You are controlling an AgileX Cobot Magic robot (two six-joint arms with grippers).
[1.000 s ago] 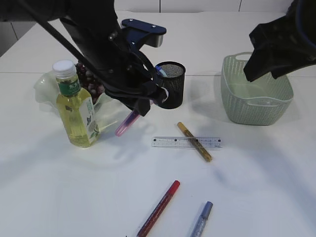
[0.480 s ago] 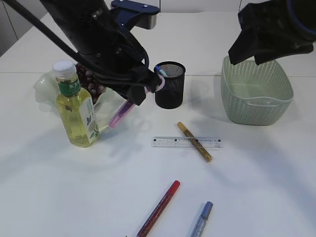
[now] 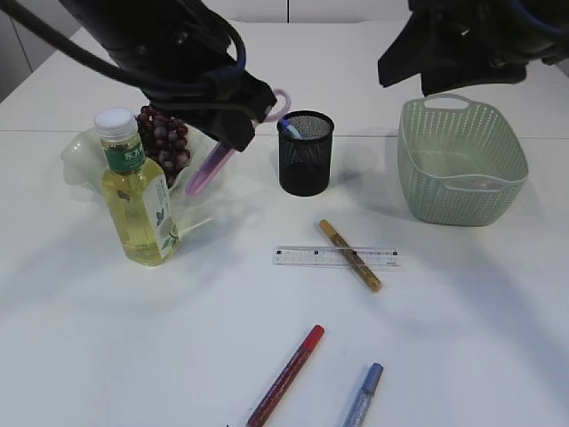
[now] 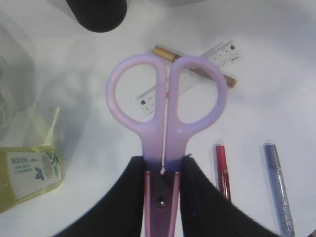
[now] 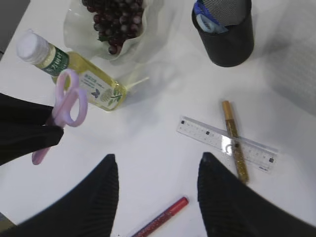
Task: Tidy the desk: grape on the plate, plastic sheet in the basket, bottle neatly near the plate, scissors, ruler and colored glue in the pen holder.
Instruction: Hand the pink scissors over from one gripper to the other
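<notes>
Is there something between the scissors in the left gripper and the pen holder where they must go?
Nothing visible blocks the way. The scissors hang in the left gripper just left of the pen holder; its mouth is open, with a blue item inside.

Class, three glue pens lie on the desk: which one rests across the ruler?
The gold glue pen: it lies diagonally over the ruler. The red and blue pens lie apart, touching nothing.

I work at a plain white surface like an office desk: mesh pen holder, ruler and glue pens lie about.
</notes>
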